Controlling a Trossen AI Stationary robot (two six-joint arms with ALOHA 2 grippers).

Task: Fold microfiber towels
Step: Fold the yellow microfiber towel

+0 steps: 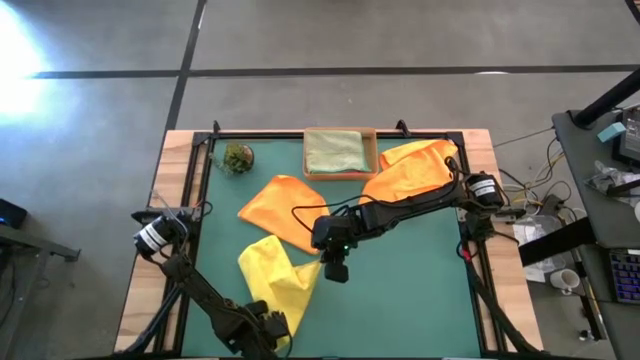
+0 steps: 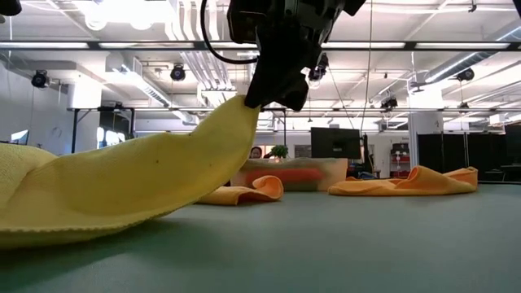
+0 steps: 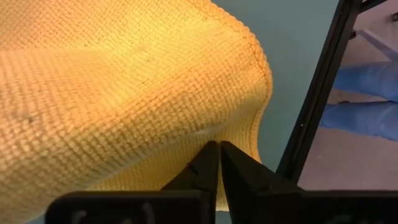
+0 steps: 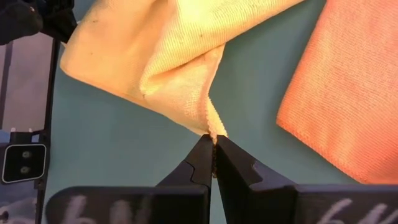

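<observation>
A yellow microfiber towel lies at the near left of the green mat, one corner raised. My right gripper hangs above the mat's middle, shut on that raised corner. My left gripper is low at the towel's near edge, shut. An orange towel lies flat at the mat's middle left. Another orange towel is bunched at the far right. A pale green towel sits folded in the tan tray. My left gripper is at the yellow towel's near edge with its two shut fingers, coming steeply from above. The cloth bulges up beyond the fingers; whether any is held between them, one layer or several, I cannot tell. My right gripper pinches the towel's corner tip between its fingertips, slanting down from the table's right. The corner is lifted clear, and the cloth slopes down from it to the mat.
A small green plant-like object sits at the mat's far left corner. The black frame rail runs close by my left gripper. Bare mat spreads over the near right.
</observation>
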